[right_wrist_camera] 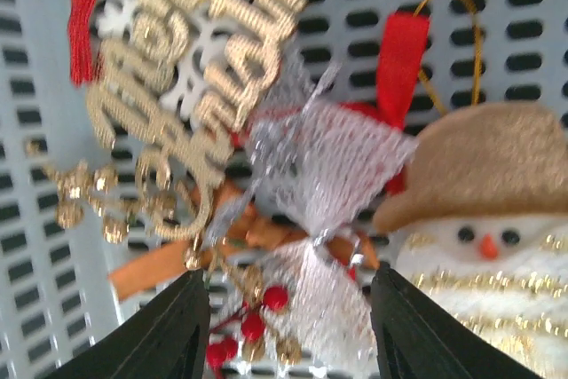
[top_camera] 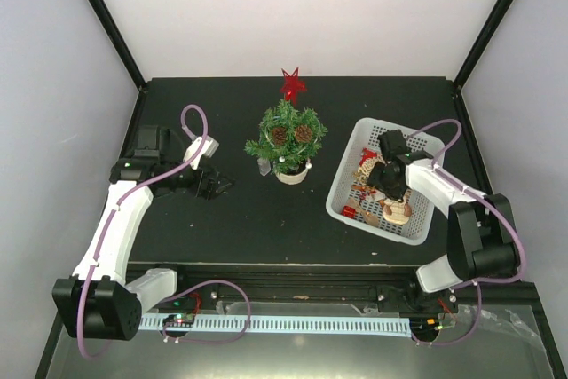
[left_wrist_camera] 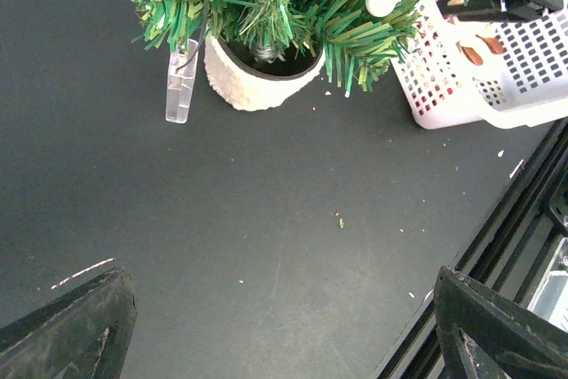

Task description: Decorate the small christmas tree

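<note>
The small christmas tree (top_camera: 286, 135) stands in its cream pot (left_wrist_camera: 257, 77) at the middle of the black table, with a red star on top, two pine cones, a white ball and a clear icicle (left_wrist_camera: 180, 86) hanging at its left. My left gripper (top_camera: 216, 185) is open and empty, high over the table to the tree's left. My right gripper (top_camera: 383, 185) is open inside the white basket (top_camera: 342, 185), its fingers (right_wrist_camera: 177, 330) on either side of a silver mesh bow (right_wrist_camera: 319, 219) with red berries. A gold "Merry Christmas" sign (right_wrist_camera: 186, 59) and a snowman (right_wrist_camera: 497, 246) lie beside it.
The basket also shows at the right in the left wrist view (left_wrist_camera: 497, 68). Black frame posts rise at the table's back corners. A rail with a white cable chain (top_camera: 293, 324) runs along the near edge.
</note>
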Tool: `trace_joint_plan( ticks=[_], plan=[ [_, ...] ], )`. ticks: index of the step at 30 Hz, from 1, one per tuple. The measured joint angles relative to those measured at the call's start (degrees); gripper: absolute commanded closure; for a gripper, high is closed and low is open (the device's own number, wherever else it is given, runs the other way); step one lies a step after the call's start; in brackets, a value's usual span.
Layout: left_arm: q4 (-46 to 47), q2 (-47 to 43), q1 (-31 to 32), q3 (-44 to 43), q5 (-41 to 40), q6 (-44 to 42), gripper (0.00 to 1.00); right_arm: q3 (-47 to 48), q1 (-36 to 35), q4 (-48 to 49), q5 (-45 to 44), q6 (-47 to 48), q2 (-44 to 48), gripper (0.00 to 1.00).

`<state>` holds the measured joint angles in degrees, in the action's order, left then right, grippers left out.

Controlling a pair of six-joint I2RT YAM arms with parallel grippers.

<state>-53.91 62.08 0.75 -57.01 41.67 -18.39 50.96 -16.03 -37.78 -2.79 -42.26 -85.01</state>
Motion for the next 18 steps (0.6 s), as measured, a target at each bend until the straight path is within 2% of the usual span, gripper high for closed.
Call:
trace_joint_plan(
  ticks=[3,9,18],
  plan=[
    [0.0,0.2,0.0,0.0,-0.2,0.0,0.09,0.0,3.5,2.3,1.8,-0.2,-1.1,0.49],
    [0.0,0.2,0.0,0.0,-0.4,0.0,0.09,1.8,4.6,5.5,4.8,-0.3,-4.7,0.5],
    [0.0,0.1,0.0,0.0,-0.4,0.0,0.08,2.8,4.9,7.6,7.1,-0.3,-8.4,0.61]
  ],
)
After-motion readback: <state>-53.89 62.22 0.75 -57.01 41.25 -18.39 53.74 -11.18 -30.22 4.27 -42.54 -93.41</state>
